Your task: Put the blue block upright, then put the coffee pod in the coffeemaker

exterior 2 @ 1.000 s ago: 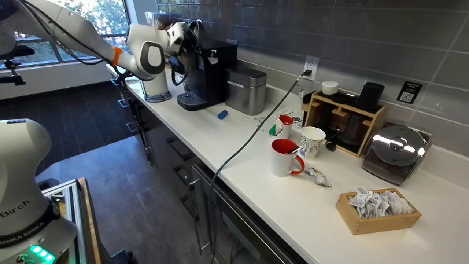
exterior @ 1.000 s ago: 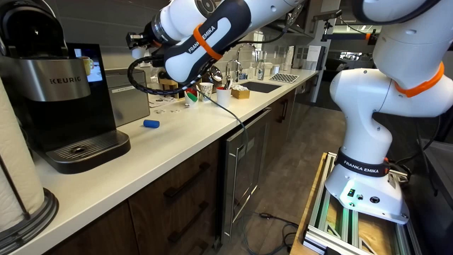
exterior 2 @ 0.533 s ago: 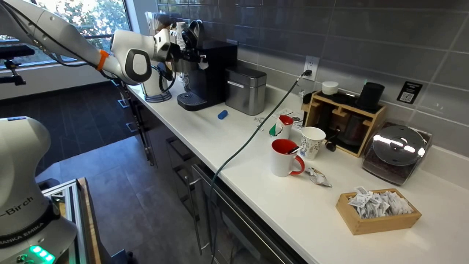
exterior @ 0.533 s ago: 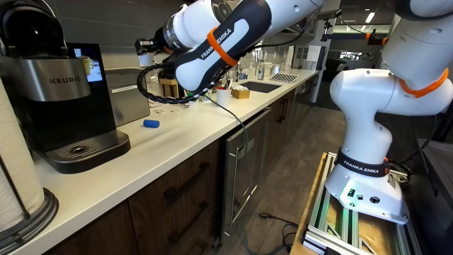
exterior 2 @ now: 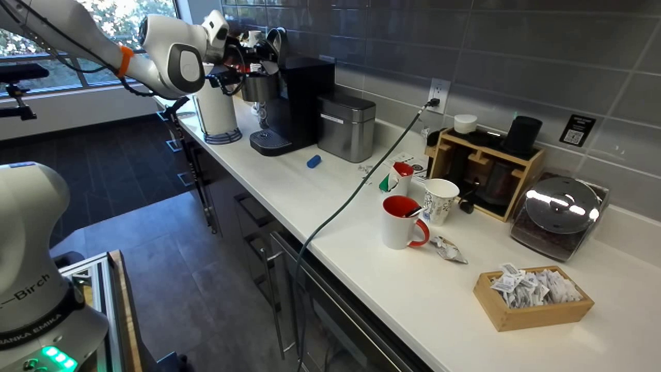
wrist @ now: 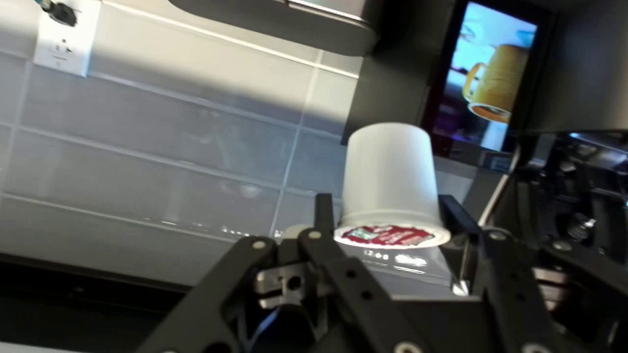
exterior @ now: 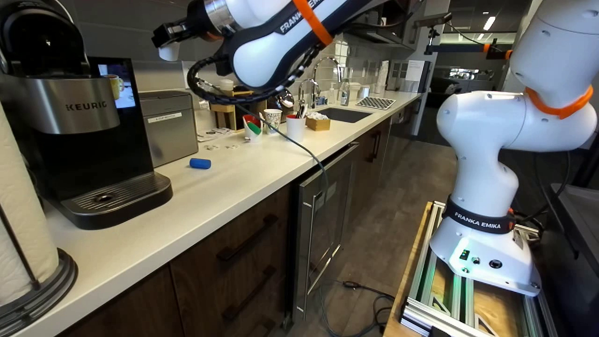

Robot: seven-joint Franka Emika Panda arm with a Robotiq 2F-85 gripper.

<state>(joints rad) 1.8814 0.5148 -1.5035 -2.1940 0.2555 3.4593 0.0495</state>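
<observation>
My gripper (wrist: 390, 215) is shut on the coffee pod (wrist: 391, 171), a white cup whose red-printed lid faces down in the wrist view. Its two fingers (wrist: 324, 211) press the pod from either side, near the rim. In an exterior view the pod (exterior: 169, 51) hangs under the fingertips, above counter height and to the right of the coffeemaker's top. The black coffeemaker (exterior: 89, 105) has a silver band and a lit screen (wrist: 490, 73); its lid appears raised. On the counter lies the blue block (exterior: 200, 163), on its side, also the blue block (exterior 2: 313, 161) from another angle.
Beside the coffeemaker stands a grey metal box (exterior: 168, 124). A paper towel roll (exterior: 23, 224) is on its near side. Further along are a red-and-white mug (exterior 2: 400, 222), a paper cup (exterior 2: 439, 201) and a wooden box (exterior 2: 537, 312) of packets. A cable (exterior 2: 335, 214) crosses the counter.
After a slight move away from the coffeemaker and down, my gripper has risen and swung back toward the machine's top, the pod still in its grip. The blue block has stayed put.
</observation>
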